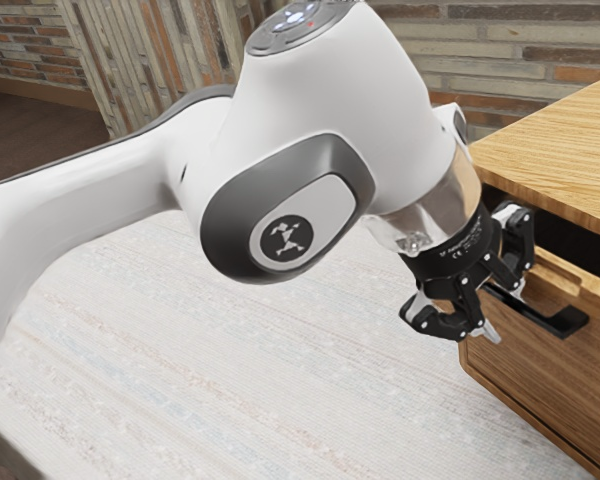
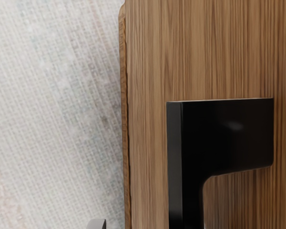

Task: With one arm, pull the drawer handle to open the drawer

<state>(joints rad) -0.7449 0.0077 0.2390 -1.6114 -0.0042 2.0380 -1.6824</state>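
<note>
- Foremost, the white arm comes in from the exterior view's left and bends down toward the wooden cabinet at the exterior view's right.
- Below the arm lies a pale woven surface. It runs up to the cabinet's foot, and in the wrist view it lies just beside the drawer's bottom edge.
- The drawer sits under the cabinet's top board. Its wood-grain front faces the arm.
- A dark gap shows between the top board and the upper edge of the drawer front. It is too dark to tell whether anything lies inside.
- The drawer handle is a black bar mounted on the front, standing off the wood on short legs. In the wrist view its corner and one leg lie directly under the hand.
- The black end effector is at the handle's end nearer the arm, close against the drawer front.
- Its jaws stand wide apart, one above the bar and one below it, with the bar's end between them. No squeeze on the bar is visible.
- One grey fingertip shows in the wrist view over the woven surface, apart from the black bar.
</note>
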